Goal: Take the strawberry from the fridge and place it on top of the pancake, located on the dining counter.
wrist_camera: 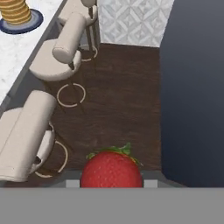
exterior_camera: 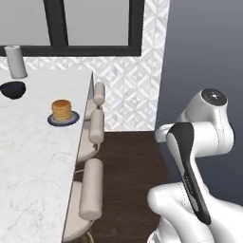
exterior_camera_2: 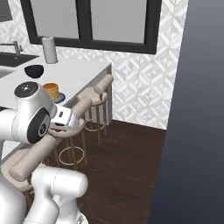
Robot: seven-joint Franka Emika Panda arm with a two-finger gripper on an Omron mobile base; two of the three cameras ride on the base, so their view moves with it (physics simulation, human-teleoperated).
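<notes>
Hand view, at its bottom edge: the pincer (wrist_camera: 112, 181) is clamped on the strawberry (wrist_camera: 112, 169), a plump, glossy red fruit with a small green leafy crown and fine pale seeds. It hangs over the dark wood floor (wrist_camera: 122, 96), well apart from the pancake (wrist_camera: 15, 12). In the right base view the pincer (exterior_camera_2: 59, 127) sits low beside the arm's white elbow, with a bit of red showing between its tips. The pancake is a short stack of golden-tan rounds on a small dark blue plate (exterior_camera: 62, 121), standing near the edge of the dining counter (exterior_camera: 33, 161), whose top is white marble with grey veins. Between the pincer and the counter runs a row of beige padded stools (exterior_camera: 91, 187) on thin metal legs. Farther back on the counter stand a dark bowl (exterior_camera: 13, 89) and a roll of paper towels (exterior_camera: 16, 61). Behind them rise a wall of white patterned tile (exterior_camera: 137, 80) and a black-framed window (exterior_camera: 95, 28); a flat dark grey panel (exterior_camera: 204, 47) fills the right side.
</notes>
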